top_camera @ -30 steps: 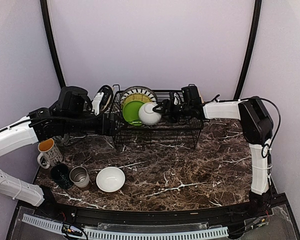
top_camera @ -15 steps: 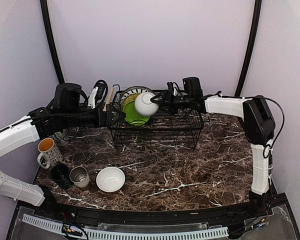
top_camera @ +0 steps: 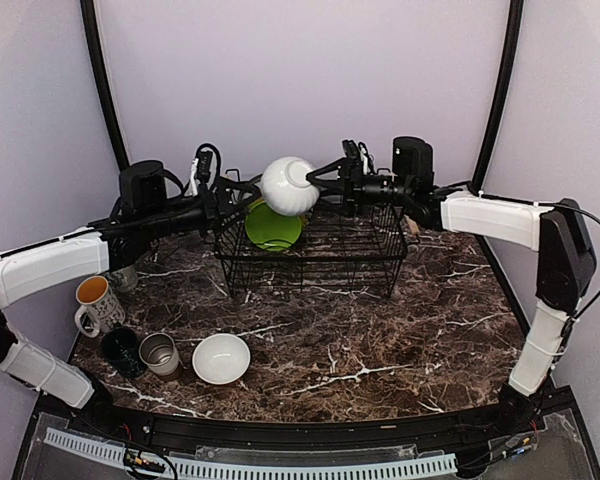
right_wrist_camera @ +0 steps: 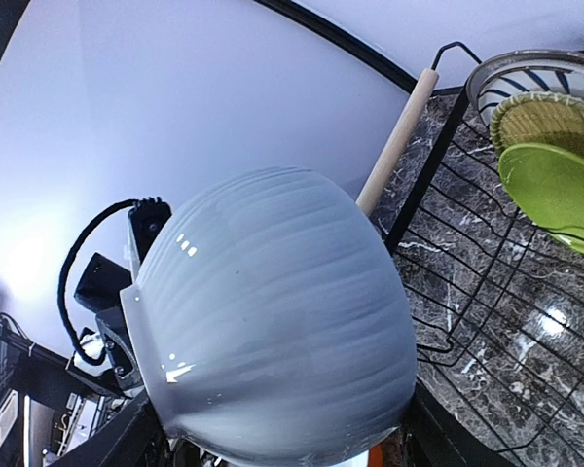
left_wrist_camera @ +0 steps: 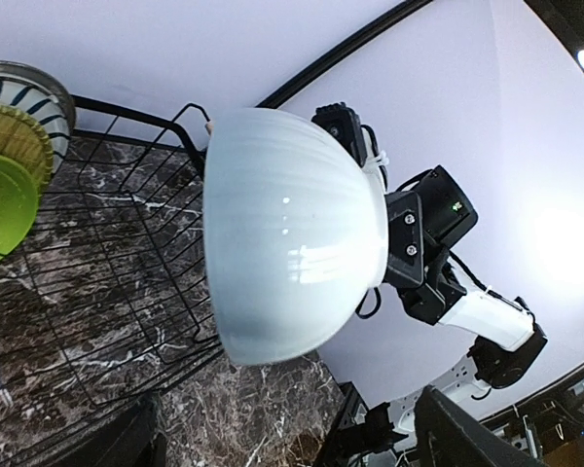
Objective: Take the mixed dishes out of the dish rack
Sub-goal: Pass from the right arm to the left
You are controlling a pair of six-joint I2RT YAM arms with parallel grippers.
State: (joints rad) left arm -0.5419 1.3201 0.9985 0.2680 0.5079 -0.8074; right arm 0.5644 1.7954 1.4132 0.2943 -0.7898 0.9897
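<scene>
Brown marble tabletop [top_camera: 380, 340], pale backdrop [top_camera: 300, 90]

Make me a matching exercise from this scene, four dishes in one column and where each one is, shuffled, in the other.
1 lime-green plate
2 steel cup
3 ribbed white bowl
4 pale mug

A in the air above the dish rack
B nearest the table's left edge
C on edge inside that rack
D between dark green mug and plain white bowl

Pairs: 1-C, 2-D, 3-A, 4-B
</scene>
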